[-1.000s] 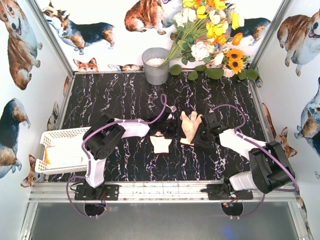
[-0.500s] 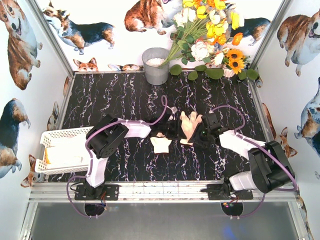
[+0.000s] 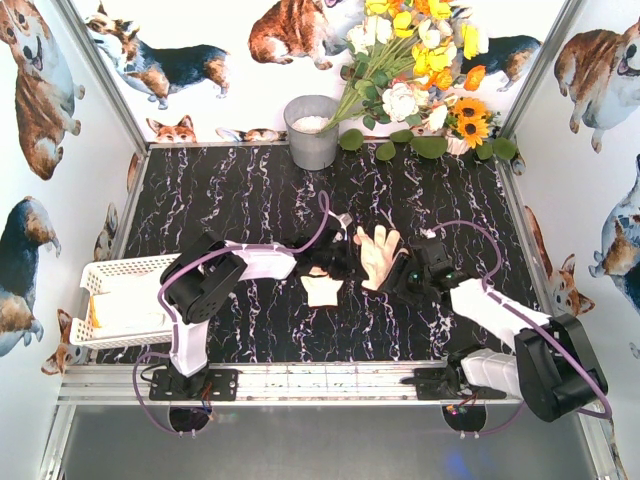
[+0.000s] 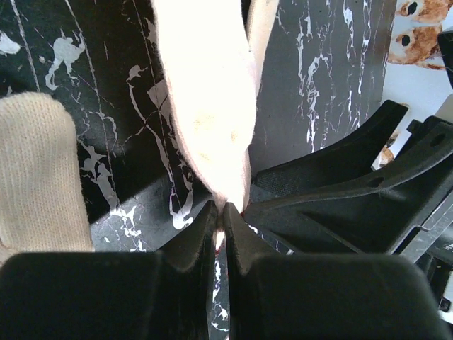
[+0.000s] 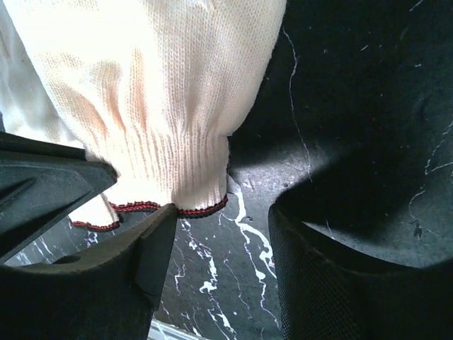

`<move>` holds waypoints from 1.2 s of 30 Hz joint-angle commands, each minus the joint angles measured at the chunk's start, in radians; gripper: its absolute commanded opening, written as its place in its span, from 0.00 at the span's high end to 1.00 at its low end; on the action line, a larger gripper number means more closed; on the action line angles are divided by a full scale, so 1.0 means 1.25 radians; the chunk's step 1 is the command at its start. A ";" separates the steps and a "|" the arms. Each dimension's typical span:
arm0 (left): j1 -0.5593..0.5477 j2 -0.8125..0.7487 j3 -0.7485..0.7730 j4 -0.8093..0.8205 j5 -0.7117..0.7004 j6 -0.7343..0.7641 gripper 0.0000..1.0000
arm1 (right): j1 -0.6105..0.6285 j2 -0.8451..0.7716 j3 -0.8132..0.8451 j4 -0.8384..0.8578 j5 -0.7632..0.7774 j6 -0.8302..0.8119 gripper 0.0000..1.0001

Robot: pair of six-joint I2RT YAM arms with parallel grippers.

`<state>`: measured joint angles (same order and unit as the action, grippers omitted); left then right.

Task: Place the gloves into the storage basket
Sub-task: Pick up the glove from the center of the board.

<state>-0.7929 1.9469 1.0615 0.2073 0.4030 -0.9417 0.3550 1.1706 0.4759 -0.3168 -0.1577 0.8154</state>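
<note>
A cream glove (image 3: pixel 378 252) lies mid-table with its fingers spread. My left gripper (image 3: pixel 347 264) is shut on its edge; the left wrist view shows the jaws (image 4: pixel 225 210) pinching the fabric (image 4: pixel 209 106) tight. My right gripper (image 3: pixel 402 274) stands open just off the same glove's red-trimmed cuff (image 5: pixel 173 166), with only bare table between its fingertips (image 5: pixel 221 244). A second, whiter glove (image 3: pixel 322 290) lies beside the left gripper, also seen as knit cloth (image 4: pixel 35 177). The white lattice storage basket (image 3: pixel 100 272) sits at the left edge with pale fabric inside.
A grey metal bucket (image 3: pixel 312 130) and a bunch of white and yellow flowers (image 3: pixel 415 70) stand at the back. Printed walls close in both sides. The right gripper's black fingers (image 4: pixel 340 205) crowd the left gripper's right side.
The left gripper has shut on the cream glove's edge. The right gripper has opened off the cuff, and the right arm has drawn back toward the near right.
</note>
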 commanded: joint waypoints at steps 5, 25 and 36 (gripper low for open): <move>-0.006 -0.020 -0.016 0.006 -0.001 -0.003 0.89 | -0.007 0.070 0.019 0.061 -0.072 0.001 0.45; 0.007 -0.053 -0.010 -0.012 -0.007 0.011 1.00 | -0.007 0.022 0.052 0.004 -0.041 -0.024 0.82; 0.042 -0.182 0.014 -0.102 -0.035 0.050 0.72 | -0.007 0.009 0.209 -0.039 -0.089 -0.031 0.94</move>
<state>-0.7578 1.8004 1.0885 0.1196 0.3817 -0.9005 0.3458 1.1763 0.6437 -0.3744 -0.2466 0.7860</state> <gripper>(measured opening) 0.200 0.164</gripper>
